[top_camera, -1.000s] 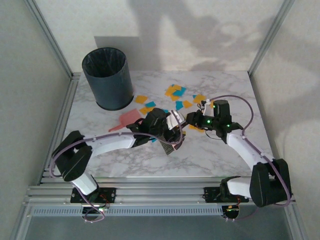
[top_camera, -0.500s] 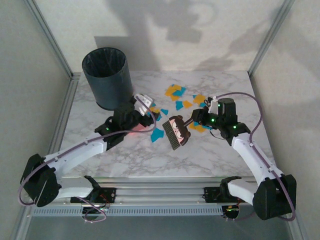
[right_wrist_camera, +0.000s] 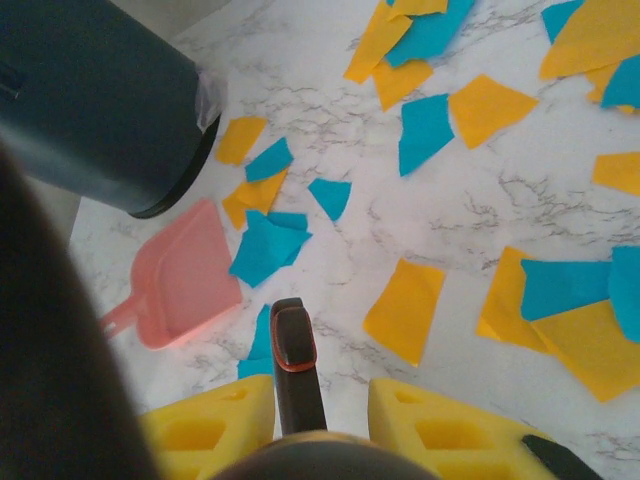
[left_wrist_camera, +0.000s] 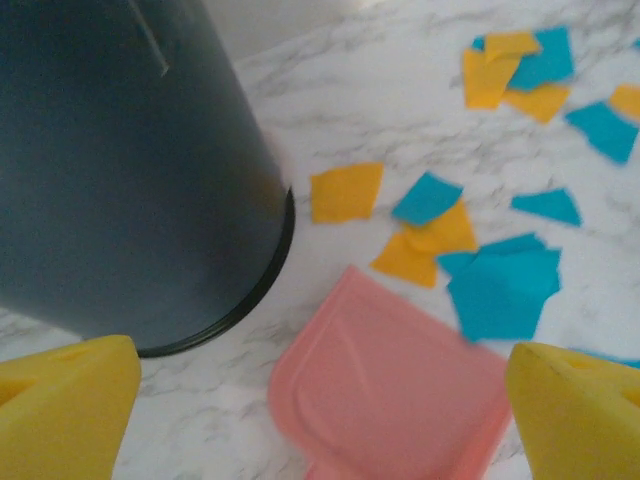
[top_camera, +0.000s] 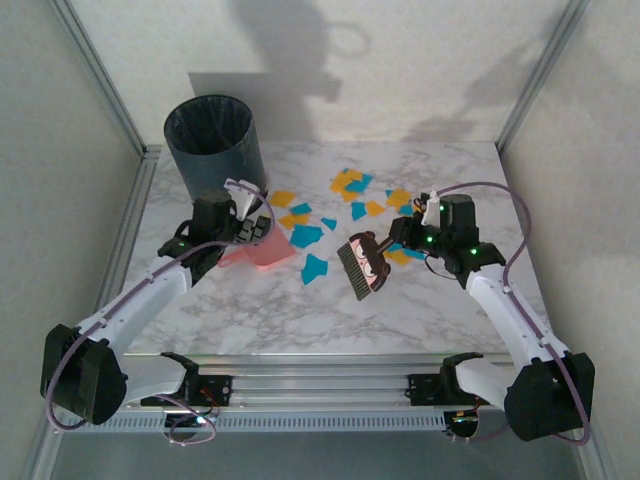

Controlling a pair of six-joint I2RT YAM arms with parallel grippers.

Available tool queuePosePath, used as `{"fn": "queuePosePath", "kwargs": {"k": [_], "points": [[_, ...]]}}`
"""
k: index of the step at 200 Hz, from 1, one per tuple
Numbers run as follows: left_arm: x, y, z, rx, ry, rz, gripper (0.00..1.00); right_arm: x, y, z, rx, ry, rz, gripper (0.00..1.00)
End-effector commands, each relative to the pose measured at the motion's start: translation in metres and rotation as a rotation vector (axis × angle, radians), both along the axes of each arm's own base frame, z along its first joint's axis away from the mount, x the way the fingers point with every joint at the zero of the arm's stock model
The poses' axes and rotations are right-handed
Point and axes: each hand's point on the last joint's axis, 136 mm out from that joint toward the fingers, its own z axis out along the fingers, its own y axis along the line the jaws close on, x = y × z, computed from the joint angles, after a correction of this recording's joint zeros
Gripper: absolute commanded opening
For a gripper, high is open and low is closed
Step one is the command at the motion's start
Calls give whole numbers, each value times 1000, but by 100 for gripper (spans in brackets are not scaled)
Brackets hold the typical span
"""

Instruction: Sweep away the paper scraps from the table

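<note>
Orange-yellow and teal paper scraps (top_camera: 350, 183) lie scattered over the middle and back of the white marble table (top_camera: 250, 315). My left gripper (top_camera: 255, 226) hangs open over the pink dustpan (top_camera: 265, 250) beside the bin. In the left wrist view its yellow fingers (left_wrist_camera: 60, 410) stand wide apart with the dustpan (left_wrist_camera: 390, 390) flat between them and scraps (left_wrist_camera: 505, 290) just beyond. My right gripper (top_camera: 400, 240) is shut on a dark hand brush (top_camera: 362, 264), held above a teal scrap (top_camera: 315, 268). The brush handle (right_wrist_camera: 295, 365) sticks out between the right gripper's (right_wrist_camera: 320, 395) fingers, over scraps (right_wrist_camera: 405, 310).
A dark round bin (top_camera: 212, 155) with a black liner stands at the back left, close to the dustpan and the left gripper; it rises as a wall in the left wrist view (left_wrist_camera: 120, 170). Aluminium rails edge the table on the front and left sides. Bare marble (top_camera: 430, 320) runs along the front.
My left arm has swung from the table's middle, near the brush, back left to the dustpan by the bin. The right gripper has kept the brush and lifted it slightly rightward.
</note>
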Motion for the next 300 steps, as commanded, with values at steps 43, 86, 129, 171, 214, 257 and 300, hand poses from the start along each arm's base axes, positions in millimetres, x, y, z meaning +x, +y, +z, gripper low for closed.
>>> {"fn": "queuePosePath", "kwargs": {"k": [43,86,129,171,214,257,300], "points": [[-38,41,-51,147,272,-204,97,10,-10,24,-15,-47,-18,13],[-43,66,-88,189,420,-191,97,15,-12,23,-18,-35,-22,13],[-38,77,-110,214,430,-201,94,14,-11,26,-9,-33,-23,14],[-44,78,-142,202,540,-209,91,15,-12,26,-9,-31,-26,14],[-35,75,-161,199,551,-205,86,16,-12,27,-12,-29,-28,14],[-31,62,-170,182,514,-236,81,16,-12,24,-10,-17,-32,14],[-32,53,-181,172,507,-260,71,15,-13,25,-12,-15,-36,14]]}}
